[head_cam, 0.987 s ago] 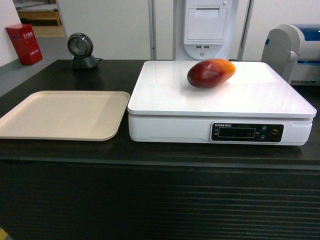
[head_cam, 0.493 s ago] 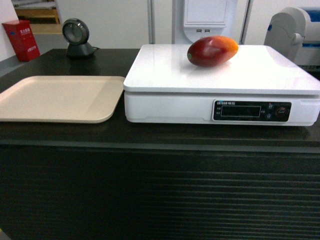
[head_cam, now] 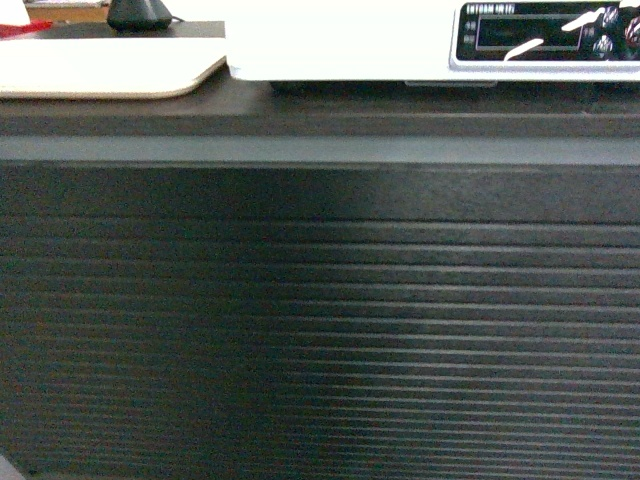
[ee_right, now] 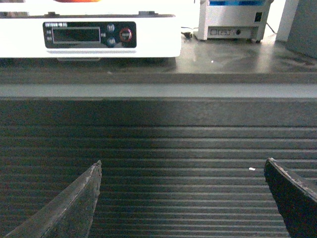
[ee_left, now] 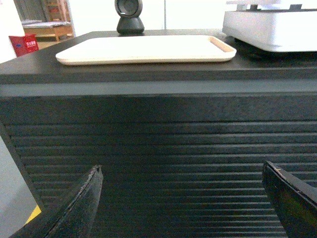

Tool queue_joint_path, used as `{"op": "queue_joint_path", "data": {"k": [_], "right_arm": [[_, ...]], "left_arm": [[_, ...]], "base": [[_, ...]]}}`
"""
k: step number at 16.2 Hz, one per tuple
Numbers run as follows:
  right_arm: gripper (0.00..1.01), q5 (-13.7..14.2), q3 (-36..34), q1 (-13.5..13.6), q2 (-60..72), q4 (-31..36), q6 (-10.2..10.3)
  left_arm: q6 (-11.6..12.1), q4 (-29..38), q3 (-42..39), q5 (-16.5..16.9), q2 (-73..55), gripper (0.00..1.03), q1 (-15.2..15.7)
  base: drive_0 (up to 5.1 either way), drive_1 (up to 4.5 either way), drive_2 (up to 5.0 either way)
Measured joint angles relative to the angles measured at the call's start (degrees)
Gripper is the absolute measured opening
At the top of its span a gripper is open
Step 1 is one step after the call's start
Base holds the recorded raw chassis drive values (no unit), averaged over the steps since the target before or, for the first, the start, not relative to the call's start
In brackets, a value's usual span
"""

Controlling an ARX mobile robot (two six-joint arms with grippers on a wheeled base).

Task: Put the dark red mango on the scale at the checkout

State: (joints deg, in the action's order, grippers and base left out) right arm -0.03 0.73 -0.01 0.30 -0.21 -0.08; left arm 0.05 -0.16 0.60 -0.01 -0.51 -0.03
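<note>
Head view: beige tray [head_cam: 100,75] left, white scale [head_cam: 340,55] right, atop the ribbed black checkout [head_cam: 320,320]. Left gripper [ee_left: 183,198] and right gripper [ee_right: 183,198] gape wide, empty, facing the ribs. Only a red-orange sliver of the dark red mango [ee_right: 74,1] shows atop the scale.

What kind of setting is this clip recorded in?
Most likely a mock shop checkout. A white electronic scale with a display strip sits on a dark ribbed-front counter, beside a beige tray and what looks like a stand-mounted barcode scanner. A small printer-like box sits further right.
</note>
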Motion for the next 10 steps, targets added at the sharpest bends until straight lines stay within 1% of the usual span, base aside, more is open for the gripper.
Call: {"op": "queue_joint_path", "data": {"k": [10], "right_arm": [[0.98,0.1,0.0,0.0,0.0,0.0,0.0]], "left_arm": [[0.0,0.0,0.0,0.0,0.0,0.98,0.0]], "base": [[0.0,0.00,0.0]]}}
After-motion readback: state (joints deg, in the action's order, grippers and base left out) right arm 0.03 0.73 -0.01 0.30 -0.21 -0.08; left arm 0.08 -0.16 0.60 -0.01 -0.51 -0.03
